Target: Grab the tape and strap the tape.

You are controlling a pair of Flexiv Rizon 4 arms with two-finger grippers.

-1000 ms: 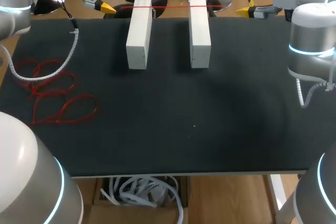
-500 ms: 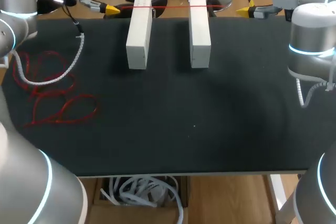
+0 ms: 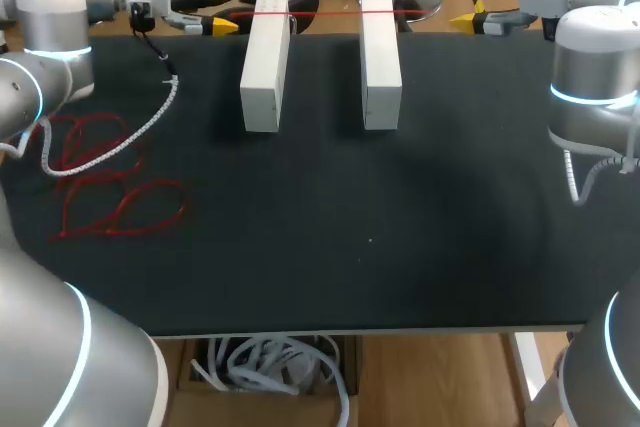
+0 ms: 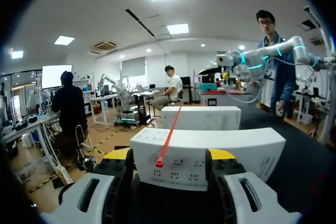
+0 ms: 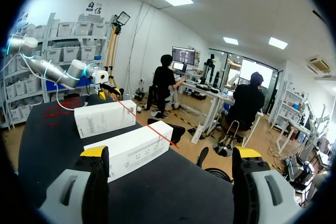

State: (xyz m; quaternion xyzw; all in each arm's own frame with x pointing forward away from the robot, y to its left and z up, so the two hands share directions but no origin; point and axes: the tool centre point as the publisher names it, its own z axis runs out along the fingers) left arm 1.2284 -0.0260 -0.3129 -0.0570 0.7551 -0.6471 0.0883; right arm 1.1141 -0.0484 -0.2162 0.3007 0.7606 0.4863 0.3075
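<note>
OK, we see the tape [image 3: 325, 13], a thin red strip, stretched straight across the tops of two white blocks near their far ends. The left block [image 3: 265, 62] and right block [image 3: 380, 57] lie side by side, apart, at the far edge of the black table [image 3: 320, 247].

Our left gripper [image 3: 218, 8] hangs at the far edge just beside the left block's outer side, fingers apart, gripping nothing. In its wrist view the block's side fills the gap ahead of the two yellow tips, and the tape runs from that block's top edge away over the next one.

Our right gripper [image 5: 170, 151] sits at the far right edge, well apart from the right block, fingers wide apart and empty. Its wrist view has both blocks and the tape ahead.

Red loops [image 3: 100, 177] lie on the table's left side, and the left arm's white coiled cable [image 3: 120, 137] sags across them.
</note>
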